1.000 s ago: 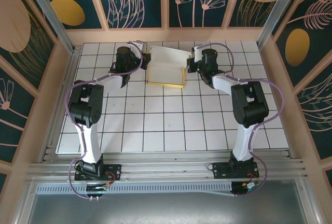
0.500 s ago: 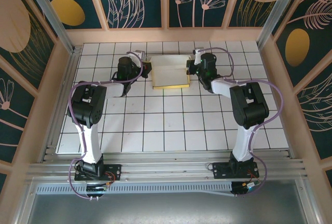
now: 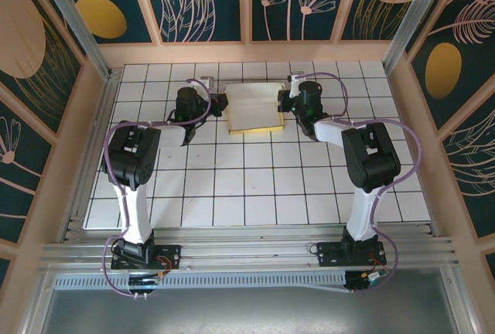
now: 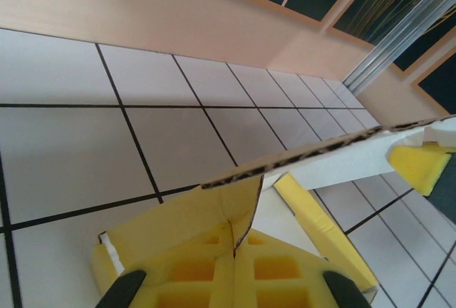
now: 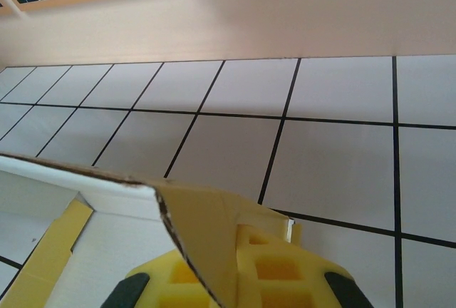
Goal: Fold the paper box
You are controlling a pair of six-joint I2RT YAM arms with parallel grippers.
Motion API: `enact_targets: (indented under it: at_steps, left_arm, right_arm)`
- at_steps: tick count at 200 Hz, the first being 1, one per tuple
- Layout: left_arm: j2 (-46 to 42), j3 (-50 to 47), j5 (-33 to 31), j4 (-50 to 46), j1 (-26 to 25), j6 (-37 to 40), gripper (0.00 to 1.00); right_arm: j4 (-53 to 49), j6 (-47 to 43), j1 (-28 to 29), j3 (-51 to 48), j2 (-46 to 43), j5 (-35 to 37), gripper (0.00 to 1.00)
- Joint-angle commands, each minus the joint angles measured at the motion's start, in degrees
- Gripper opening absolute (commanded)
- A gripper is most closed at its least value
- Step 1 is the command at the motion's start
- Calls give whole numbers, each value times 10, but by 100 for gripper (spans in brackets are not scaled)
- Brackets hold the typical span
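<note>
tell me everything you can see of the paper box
The paper box is a thin card blank, pale white on the face turned up and yellow on the other, with a raw brownish cut edge. It sits partly folded at the far middle of the tiled table, a yellow strip along its near edge. The left gripper and right gripper are each shut on a side flap, holding a panel raised off the tiles.
</note>
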Motion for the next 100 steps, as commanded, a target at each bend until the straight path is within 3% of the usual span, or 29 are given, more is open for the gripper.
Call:
enact_targets:
  at_steps: [1, 31, 100]
  left_arm:
    - [16, 16, 76, -10, -28, -39, 0]
    - [36, 34, 94, -29, -31, -44, 0]
    - [27, -3, 64, -52, -35, -7, 0]
  right_arm:
    - [-10, 0, 32, -18, -14, -45, 0]
    - [-5, 8, 31, -25, -12, -50, 0]
    - [0, 15, 32, -63, -30, -54, 0]
